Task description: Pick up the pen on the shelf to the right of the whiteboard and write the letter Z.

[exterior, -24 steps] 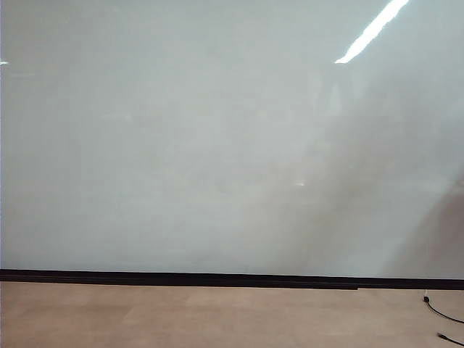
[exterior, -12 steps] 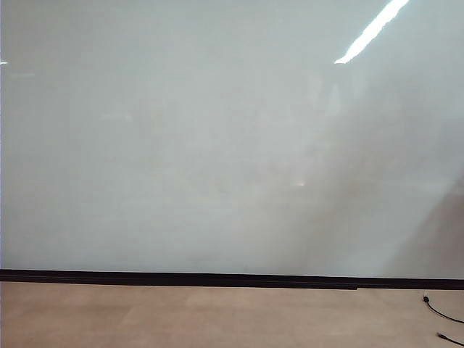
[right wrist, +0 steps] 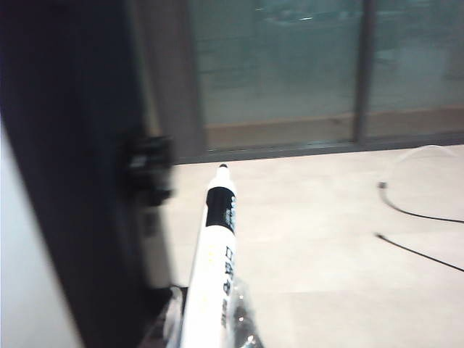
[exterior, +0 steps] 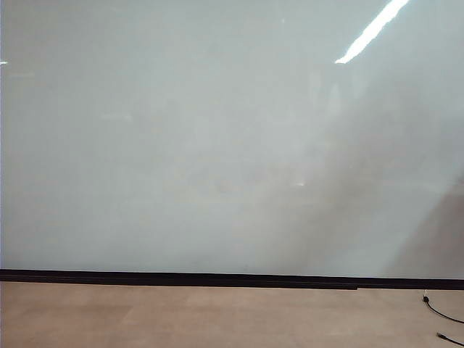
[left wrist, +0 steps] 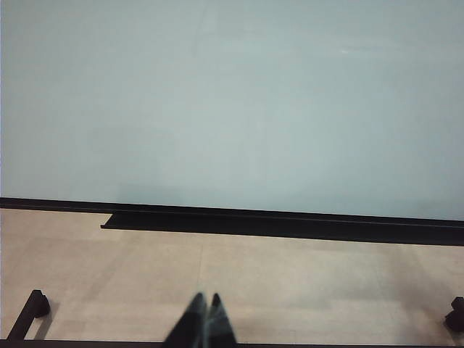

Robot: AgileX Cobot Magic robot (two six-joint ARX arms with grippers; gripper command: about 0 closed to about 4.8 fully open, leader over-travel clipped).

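The whiteboard fills the exterior view, glossy and pale, with a black strip along its lower edge; neither gripper shows there. The letter Z is out of view. In the right wrist view the pen, white with a black band and a small dark tip, points away from the camera. My right gripper is shut on its barrel, one clear finger on each side. Whether the dark upright beside it belongs to the shelf I cannot tell. My left gripper hangs shut over the floor, facing the whiteboard.
Tan floor runs below the board, with thin black cables at the right, also seen as cables beyond the pen. A black ledge lies under the board. Dark stand feet sit at the floor's edges.
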